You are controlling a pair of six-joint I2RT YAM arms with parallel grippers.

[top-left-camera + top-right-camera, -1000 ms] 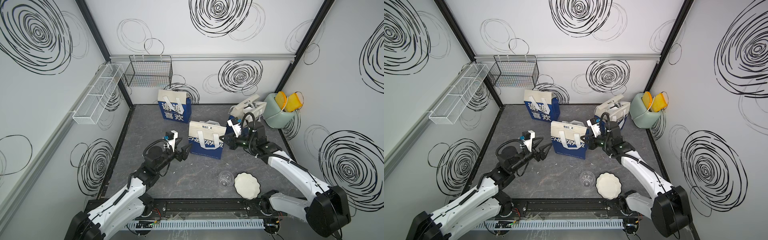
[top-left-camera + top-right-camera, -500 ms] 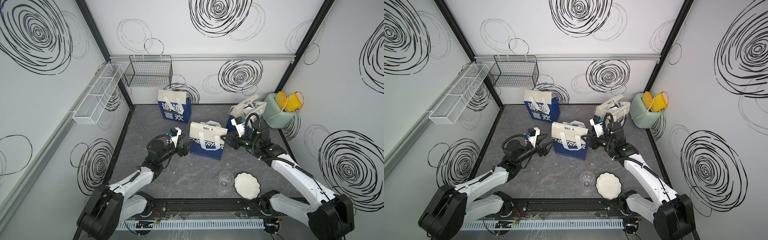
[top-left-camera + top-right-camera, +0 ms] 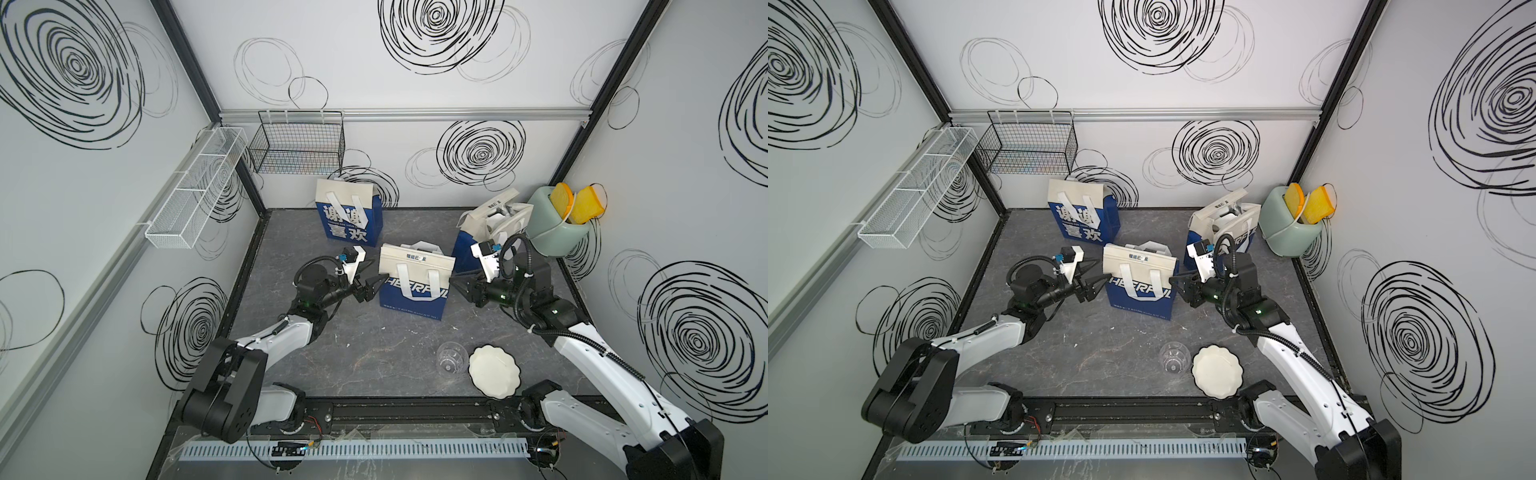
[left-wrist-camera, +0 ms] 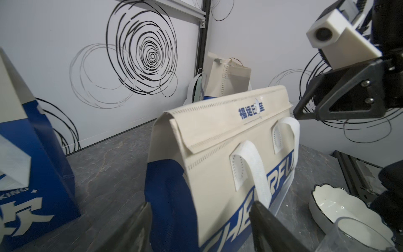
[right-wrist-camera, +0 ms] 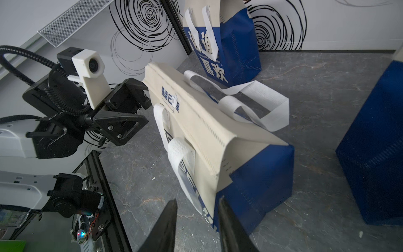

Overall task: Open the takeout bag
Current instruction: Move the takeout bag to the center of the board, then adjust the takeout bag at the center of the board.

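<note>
The takeout bag (image 3: 415, 282) (image 3: 1139, 286) stands upright in the middle of the floor. It is cream above and blue below, with white handles and its top flap folded down shut. My left gripper (image 3: 380, 279) (image 3: 1101, 281) is open at the bag's left end. In the left wrist view the left gripper (image 4: 201, 204) has the bag's (image 4: 218, 152) blue end corner between its fingers. My right gripper (image 3: 456, 281) (image 3: 1173, 281) is at the bag's right end, with its jaws partly open. In the right wrist view the right gripper (image 5: 197, 199) straddles the lower front corner of the bag (image 5: 207, 135).
A second blue and cream bag (image 3: 347, 216) stands at the back. A third bag (image 3: 486, 232), open at the top, stands behind my right arm beside a green toaster (image 3: 557, 228). A clear cup (image 3: 451, 357) and a white plate (image 3: 494, 372) lie near the front. Wire baskets (image 3: 297, 143) hang on the walls.
My right gripper has gone from shut to partly open at the bag's right end. The left arm has dropped its elbow and brought its open gripper up to the bag's left end.
</note>
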